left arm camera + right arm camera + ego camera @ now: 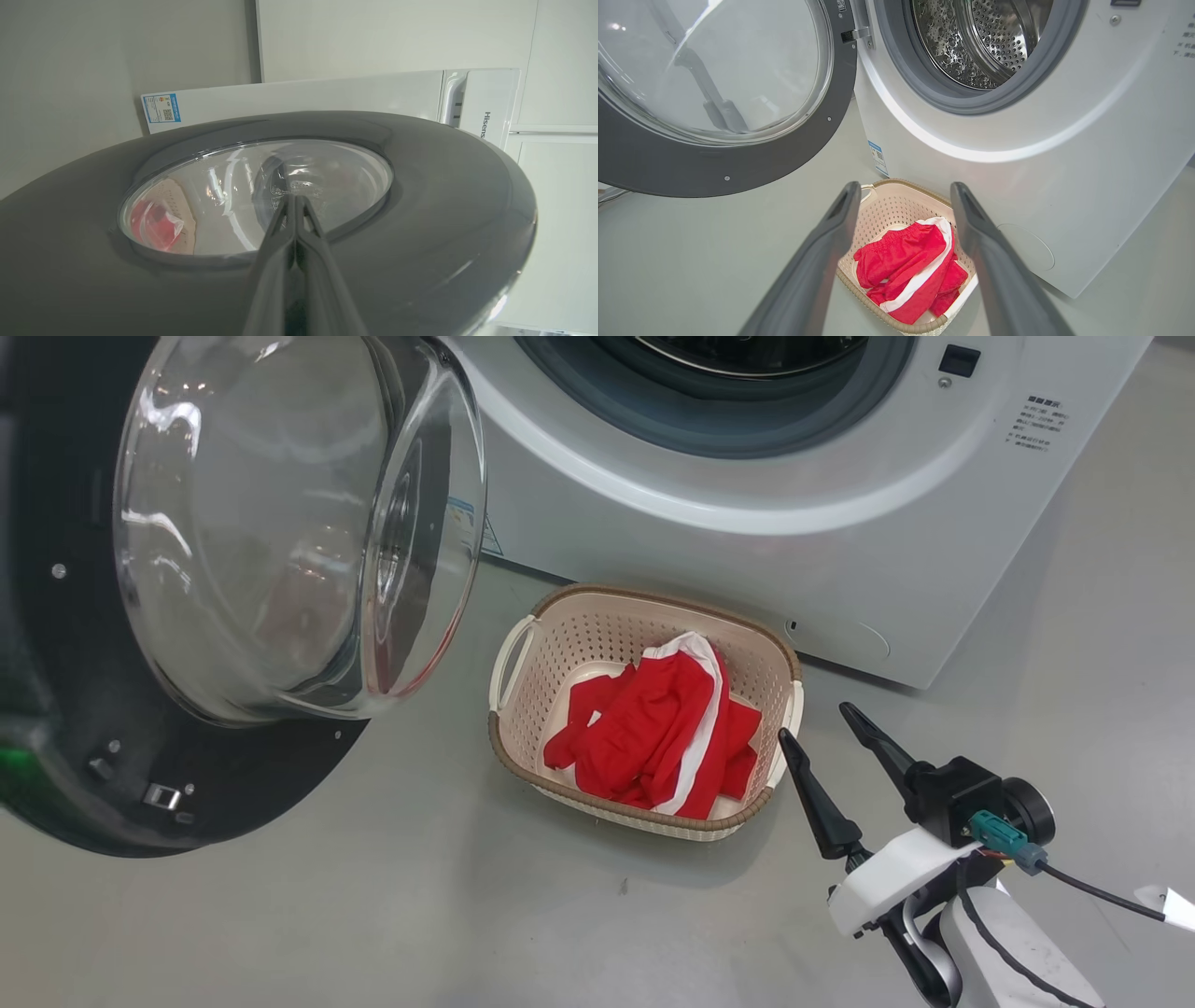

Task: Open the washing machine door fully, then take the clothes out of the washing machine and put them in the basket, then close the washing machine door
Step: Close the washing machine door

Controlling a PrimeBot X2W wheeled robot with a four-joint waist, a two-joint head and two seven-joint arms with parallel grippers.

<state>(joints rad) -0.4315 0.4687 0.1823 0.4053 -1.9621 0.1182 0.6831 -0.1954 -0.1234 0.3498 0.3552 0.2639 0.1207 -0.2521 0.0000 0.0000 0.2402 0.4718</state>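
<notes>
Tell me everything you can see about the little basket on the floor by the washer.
The basket is a small rounded-rectangular tub of cream plastic with perforated walls, a brown woven-look rim and a loop handle at each end. It stands upright on the grey floor, just before the washing machine's lower front, right of the open washing machine door. The red clothes with a white stripe lie heaped inside. The open right claw hovers by its right end, seemingly not touching.
</notes>
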